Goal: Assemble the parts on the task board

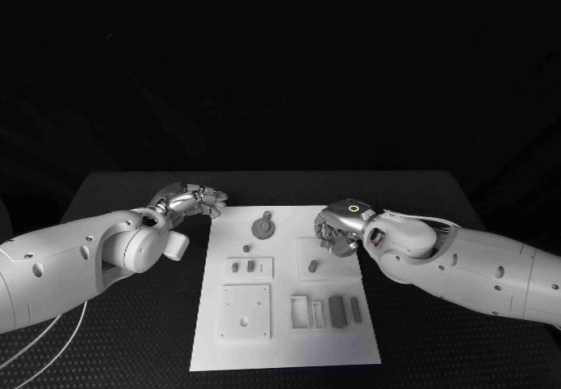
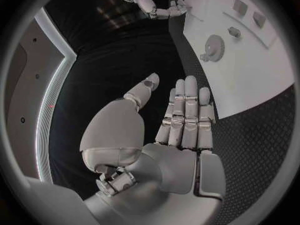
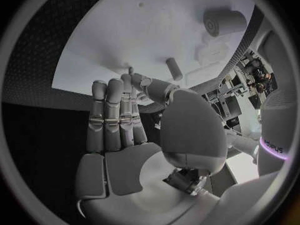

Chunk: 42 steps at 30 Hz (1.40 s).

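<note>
one board, its loose parts and two hands

one task board (image 1: 351,340) is lying on one black table (image 1: 129,324); on it are sitting one gear (image 1: 265,228), four small pegs (image 1: 246,248) (image 1: 314,264), two square plates (image 1: 249,268) (image 1: 246,311), two hollow frames and two solid bars (image 1: 299,312) (image 1: 317,314) (image 1: 336,312) (image 1: 355,308); two hands, left hand (image 1: 196,199) and right hand (image 1: 338,227), are hovering.

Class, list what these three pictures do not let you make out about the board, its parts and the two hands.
- Head view: right hand covers part of the task board; anything beneath is hidden.
- Head view: the parts by the gear-like piece are too small to identify.
- Left wrist view: the frame cuts off the board; the left hand hides some.
</note>
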Motion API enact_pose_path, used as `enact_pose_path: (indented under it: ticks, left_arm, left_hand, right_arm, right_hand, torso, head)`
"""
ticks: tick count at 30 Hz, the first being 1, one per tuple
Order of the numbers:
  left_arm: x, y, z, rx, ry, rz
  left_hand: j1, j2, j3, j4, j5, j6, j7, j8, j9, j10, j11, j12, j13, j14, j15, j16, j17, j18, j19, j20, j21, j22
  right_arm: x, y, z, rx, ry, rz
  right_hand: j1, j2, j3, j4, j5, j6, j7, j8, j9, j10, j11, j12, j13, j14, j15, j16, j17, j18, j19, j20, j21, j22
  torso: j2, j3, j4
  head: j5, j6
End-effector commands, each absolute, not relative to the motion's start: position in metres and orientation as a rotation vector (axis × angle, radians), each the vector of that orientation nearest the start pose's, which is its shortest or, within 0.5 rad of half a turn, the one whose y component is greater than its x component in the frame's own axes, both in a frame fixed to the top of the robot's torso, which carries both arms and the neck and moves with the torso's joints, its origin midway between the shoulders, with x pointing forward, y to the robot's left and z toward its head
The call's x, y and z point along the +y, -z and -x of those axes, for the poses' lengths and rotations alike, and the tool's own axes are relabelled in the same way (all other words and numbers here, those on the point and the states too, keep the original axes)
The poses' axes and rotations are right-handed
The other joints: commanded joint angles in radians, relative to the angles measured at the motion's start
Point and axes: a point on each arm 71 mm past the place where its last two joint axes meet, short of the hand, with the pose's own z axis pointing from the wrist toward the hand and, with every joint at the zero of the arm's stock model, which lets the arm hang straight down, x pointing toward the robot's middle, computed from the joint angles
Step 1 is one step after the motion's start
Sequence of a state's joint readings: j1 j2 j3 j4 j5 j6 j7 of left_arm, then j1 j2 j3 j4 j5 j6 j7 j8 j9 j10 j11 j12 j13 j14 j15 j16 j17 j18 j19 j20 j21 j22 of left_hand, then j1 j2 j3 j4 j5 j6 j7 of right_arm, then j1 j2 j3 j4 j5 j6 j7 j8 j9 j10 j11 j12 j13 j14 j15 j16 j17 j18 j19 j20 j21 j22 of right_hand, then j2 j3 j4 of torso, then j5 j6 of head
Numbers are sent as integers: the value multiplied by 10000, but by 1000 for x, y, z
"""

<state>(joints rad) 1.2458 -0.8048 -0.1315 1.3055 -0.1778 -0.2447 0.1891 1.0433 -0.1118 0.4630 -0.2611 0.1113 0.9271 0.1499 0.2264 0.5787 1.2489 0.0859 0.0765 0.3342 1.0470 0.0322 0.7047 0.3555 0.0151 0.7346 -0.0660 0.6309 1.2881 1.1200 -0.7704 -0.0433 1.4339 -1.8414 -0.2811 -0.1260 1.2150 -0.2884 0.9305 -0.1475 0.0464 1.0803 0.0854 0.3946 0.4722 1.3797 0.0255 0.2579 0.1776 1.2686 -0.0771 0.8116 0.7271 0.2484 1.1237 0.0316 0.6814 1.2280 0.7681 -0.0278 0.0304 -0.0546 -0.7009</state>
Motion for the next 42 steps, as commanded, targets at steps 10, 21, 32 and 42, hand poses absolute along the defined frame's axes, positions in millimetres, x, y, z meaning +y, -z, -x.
enact_pose_path:
  ticks: [10,21,32,42]
  left_arm:
    - [255,210,-522,16568,12316,10327]
    - [253,210,-522,16588,12359,10305]
    - [253,210,-521,16606,12354,10324]
    - [254,210,-521,16600,12339,10331]
  left_hand:
    - [-88,37,-49,9,-25,-65,81,34,-22,-34,55,-50,-15,71,32,-56,39,131,70,30,-73,16]
    - [-95,37,-53,10,-26,-76,86,30,-25,-43,58,-52,-17,72,32,-69,56,131,73,30,-81,19]
    - [-98,34,-56,8,-28,-84,89,28,-28,-52,62,-54,-19,71,33,-83,73,131,74,30,-90,21]
    - [-90,35,-54,1,-29,-87,90,29,-29,-56,63,-54,-20,69,33,-96,87,131,74,29,-99,23]
  right_arm:
    - [-191,213,-478,17134,-5372,4420]
    - [-173,200,-472,16854,-6242,4175]
    - [-168,202,-475,16853,-6062,4381]
    - [-168,209,-480,16958,-5913,4387]
  right_hand:
    - [-65,88,31,-16,93,63,8,37,8,-53,-12,-60,11,-36,-9,49,69,134,36,-2,50,45]
    - [-126,179,-54,-100,140,58,16,4,19,-36,-8,-127,39,-48,-6,15,145,134,20,-4,53,79]
    - [-139,204,-71,-131,148,57,18,-8,25,-31,-6,-153,49,-50,-3,-1,171,134,9,-2,50,91]
    - [-150,222,-80,-152,156,56,19,-16,29,-25,-6,-171,58,-48,-3,-11,191,134,4,0,51,101]
  torso:
    - [3,-6,10]
    - [-13,-22,8]
    - [-5,-31,2]
    - [10,4,12]
  head:
    - [8,-12]
    - [65,28]
    - [99,53]
    - [114,8]
